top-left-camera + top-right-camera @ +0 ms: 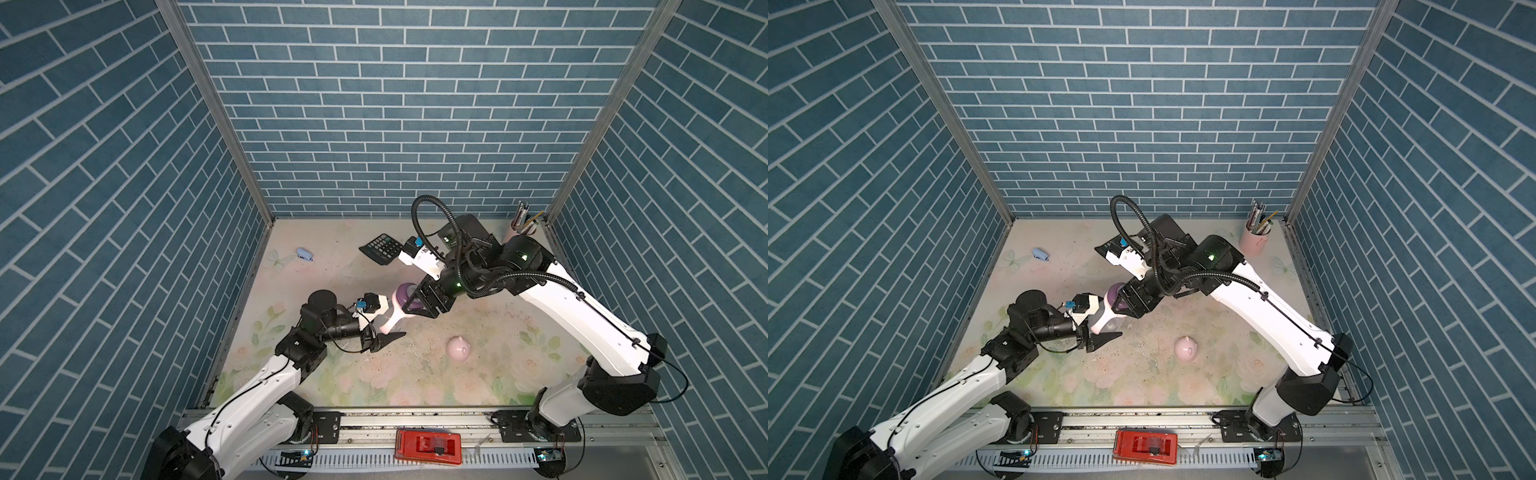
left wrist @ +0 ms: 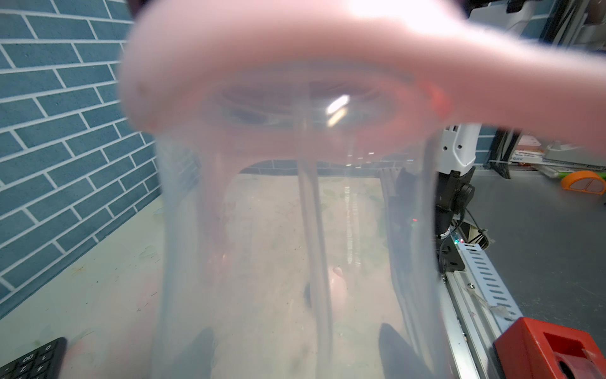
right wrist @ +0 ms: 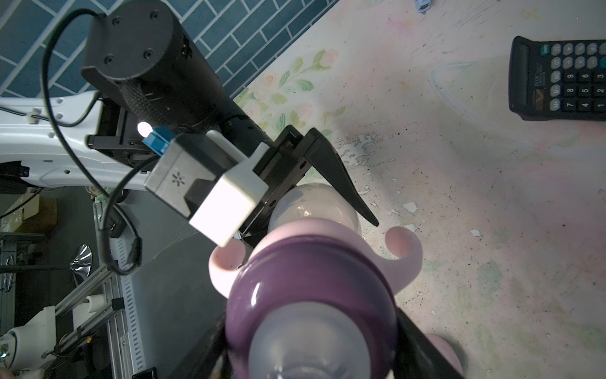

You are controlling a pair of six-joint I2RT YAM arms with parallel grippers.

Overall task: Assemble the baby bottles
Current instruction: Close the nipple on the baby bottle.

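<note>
The baby bottle hangs tilted above the mat between my two arms. My left gripper [image 1: 384, 329] [image 2: 298, 354] is shut on the translucent bottle body [image 1: 390, 321] [image 2: 262, 246], with a straw [image 2: 314, 229] showing inside. The pink handle ring [image 3: 403, 246] [image 2: 262, 49] sits at the neck. On top of it is the purple collar [image 1: 405, 293] [image 3: 311, 272] with the clear nipple [image 3: 311, 344], and my right gripper [image 1: 415, 302] [image 3: 311, 356] is shut on that collar. The pink eared dome cap [image 1: 458, 347] [image 1: 1185, 347] lies alone on the mat to the right.
A black calculator [image 1: 382, 247] [image 3: 564, 78] lies at the back, partly under my right arm. A small blue item [image 1: 304, 254] sits at the back left, a pink pen cup [image 1: 1256, 239] in the back right corner. A red box [image 1: 428, 446] rests on the front rail.
</note>
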